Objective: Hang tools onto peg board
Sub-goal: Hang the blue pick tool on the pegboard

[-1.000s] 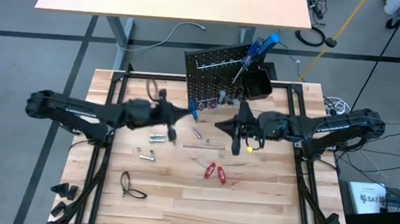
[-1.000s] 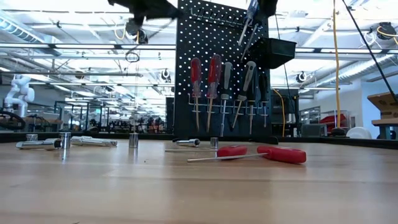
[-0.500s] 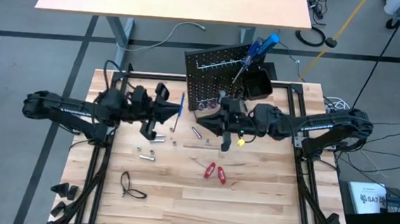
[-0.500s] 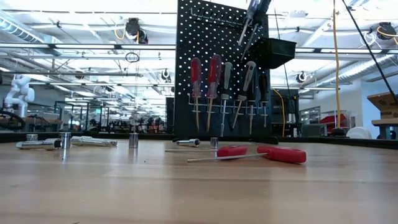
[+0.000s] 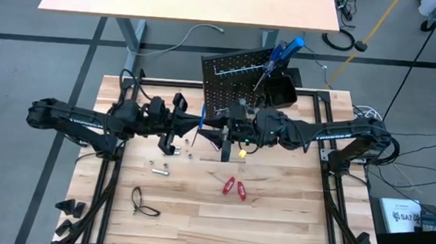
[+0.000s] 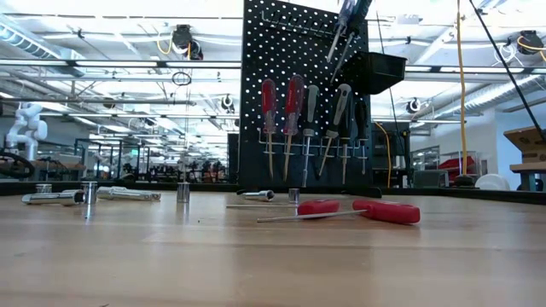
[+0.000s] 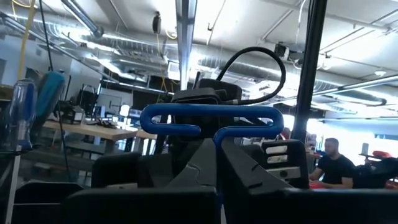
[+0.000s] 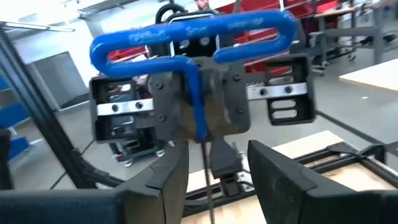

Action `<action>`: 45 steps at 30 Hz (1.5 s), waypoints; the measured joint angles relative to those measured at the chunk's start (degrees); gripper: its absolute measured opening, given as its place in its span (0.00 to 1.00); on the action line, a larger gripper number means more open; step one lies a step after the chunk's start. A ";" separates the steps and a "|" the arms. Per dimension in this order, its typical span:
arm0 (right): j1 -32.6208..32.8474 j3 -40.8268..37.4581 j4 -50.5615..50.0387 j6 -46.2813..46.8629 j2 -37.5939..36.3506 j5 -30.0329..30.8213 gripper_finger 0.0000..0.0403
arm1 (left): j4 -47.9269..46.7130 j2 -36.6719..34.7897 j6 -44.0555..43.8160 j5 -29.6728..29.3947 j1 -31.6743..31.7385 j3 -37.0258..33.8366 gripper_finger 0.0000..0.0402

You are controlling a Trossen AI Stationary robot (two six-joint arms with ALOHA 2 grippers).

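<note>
A blue T-handle key [image 5: 201,116] hangs in the air left of the black peg board [image 5: 236,77], which stands at the table's far side. My left gripper [image 5: 193,123] is shut on it and points toward the table's right. My right gripper [image 5: 215,134] faces it from the right, open. Its two fingers [image 8: 166,180] stand on either side of the key's thin metal shaft [image 8: 209,186] without touching it. Several screwdrivers [image 6: 307,111] hang by their handles from the board's silver rail. Neither gripper shows in the low view. My left gripper pinches the key's blue stem [image 7: 217,146] between its two fingers, just under the crossbar [image 7: 208,118]. The fingers come nearly level from the table's left, tipped a little upward. The key is lifted clear, with the crossbar on top and the shaft hanging down.
Two red-handled screwdrivers [image 5: 234,188] lie on the table near its middle. Silver sockets and bits [image 5: 161,168] are scattered to their left, and a black loop [image 5: 143,203] lies near the front left. A black bin [image 5: 282,92] on the board sits beside blue-handled screwdrivers [image 5: 286,51].
My left gripper has risen and tipped upward with the key, which has swung from pointing down to standing with its crossbar on top. My right gripper has travelled toward the table's left, up close to the key.
</note>
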 joint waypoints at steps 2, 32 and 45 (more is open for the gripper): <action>-0.18 0.00 0.23 -0.70 0.00 0.75 0.37 | -0.05 0.00 0.02 -0.09 0.00 0.00 0.00; -0.42 -0.07 1.88 -5.85 -1.10 7.62 0.00 | -4.06 -1.02 -0.53 -1.20 3.12 -0.04 0.28; 4.44 0.04 -24.42 1.25 -12.11 51.11 0.00 | -29.67 -16.09 -0.44 -4.54 9.87 -0.07 0.41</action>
